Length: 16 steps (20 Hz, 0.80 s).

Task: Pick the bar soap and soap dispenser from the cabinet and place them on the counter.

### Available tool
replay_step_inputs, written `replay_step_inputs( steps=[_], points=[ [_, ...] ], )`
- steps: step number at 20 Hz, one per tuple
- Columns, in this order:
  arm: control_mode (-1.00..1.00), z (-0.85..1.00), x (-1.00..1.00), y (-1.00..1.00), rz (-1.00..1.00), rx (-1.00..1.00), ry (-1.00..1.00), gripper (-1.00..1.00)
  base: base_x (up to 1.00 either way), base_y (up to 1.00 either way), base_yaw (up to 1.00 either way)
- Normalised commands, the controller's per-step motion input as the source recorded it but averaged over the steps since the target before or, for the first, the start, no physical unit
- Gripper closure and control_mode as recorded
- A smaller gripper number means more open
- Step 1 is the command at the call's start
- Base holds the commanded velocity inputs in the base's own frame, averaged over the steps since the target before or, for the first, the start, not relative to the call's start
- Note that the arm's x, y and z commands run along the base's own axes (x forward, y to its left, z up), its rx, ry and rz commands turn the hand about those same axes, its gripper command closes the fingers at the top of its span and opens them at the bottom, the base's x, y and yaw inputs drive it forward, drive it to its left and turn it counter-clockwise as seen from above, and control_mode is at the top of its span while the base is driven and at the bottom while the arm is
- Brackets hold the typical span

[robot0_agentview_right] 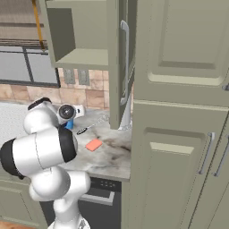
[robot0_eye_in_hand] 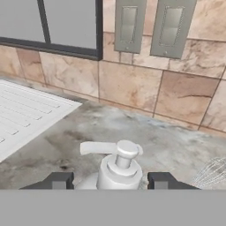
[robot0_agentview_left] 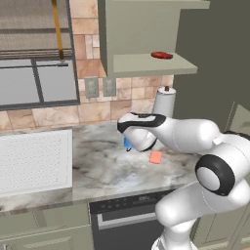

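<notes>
While the cabinet (robot0_agentview_left: 146, 34) is standing open above with only a dark red disc (robot0_agentview_left: 161, 55) lying on its shelf, the counter (robot0_agentview_left: 97, 166) below is already carrying one of the task items. The bar soap (robot0_agentview_left: 156, 157) is lying flat on the stone, coral-pink, just beside the arm's wrist. The soap dispenser (robot0_eye_in_hand: 118, 170) is standing upright at the counter, long axis vertical, white pump spout pointing left in the hand view; its blue body (robot0_agentview_left: 127, 143) is peeking out under the hand in the left base view. The gripper (robot0_eye_in_hand: 110, 182) is sitting directly around the bottle, one fingertip (robot0_eye_in_hand: 57, 181) on each side, partly open. Whether the pads are pressing the bottle or standing just clear, I cannot tell. Judgement: the placing step is nearly complete; what remains is to make sure the bottle rests on the counter and the fingers are free of it, then a straight retreat that avoids tipping the bottle.
</notes>
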Motion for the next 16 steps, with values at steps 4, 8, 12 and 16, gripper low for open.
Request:
replay_step_inputs(
  steps=[4, 8, 12, 16],
  points=[
    [-1.00, -0.22, -0.13, 0.16, -0.01, 0.00, -0.04, 1.00, 0.00, 0.00, 0.00],
    [-1.00, -0.25, -0.13, 0.15, -0.02, 0.00, -0.01, 1.00, 0.00, 0.00, 0.00],
    [-1.00, -0.26, -0.11, 0.08, -0.03, 0.00, 0.00, 1.00, 0.00, 0.00, 0.00],
    [-1.00, -0.27, -0.05, 0.04, -0.03, 0.00, 0.00, 1.00, 0.00, 0.00, 0.00]
  ],
)
